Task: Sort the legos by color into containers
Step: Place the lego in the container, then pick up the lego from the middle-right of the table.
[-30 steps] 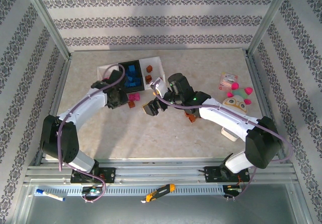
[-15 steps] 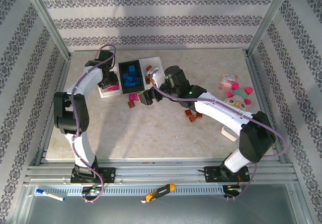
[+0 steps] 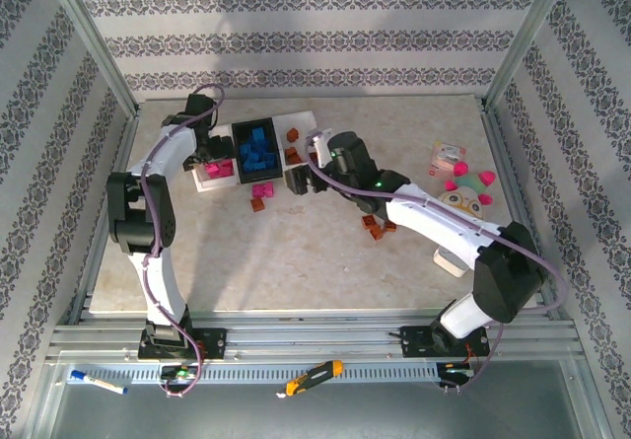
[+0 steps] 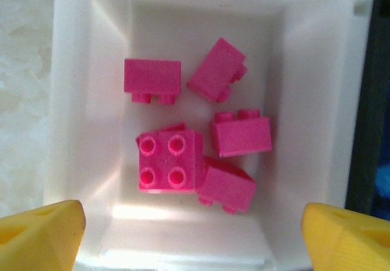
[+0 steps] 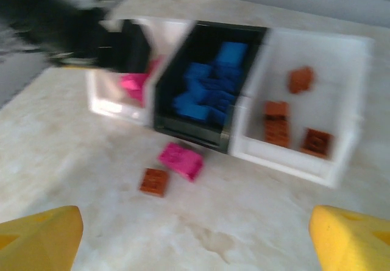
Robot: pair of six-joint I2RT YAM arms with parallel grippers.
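1. I am watching my left gripper [image 4: 194, 237] hovering wide open and empty, straight above the left white tray [image 4: 79, 100].
2. Six pink legos [image 4: 169, 161] are lying in that tray, right beneath its fingers.
3. My right gripper [image 5: 195, 240] is hanging spread and empty over the table [image 5: 256, 222].
4. Just ahead of it, a loose pink brick [image 5: 181, 159] and a brown brick [image 5: 153, 181] are sitting side by side.
5. Beyond them, the black tray [image 5: 183, 131] is holding blue legos [image 5: 207, 88] and the right white tray [image 5: 347, 100] is holding brown legos [image 5: 277, 122].

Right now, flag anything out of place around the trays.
Loose on the table: a pink brick and a brown brick just in front of the black tray, plus a small cluster of brown bricks beside the right arm. Colors inside the trays look unmixed.
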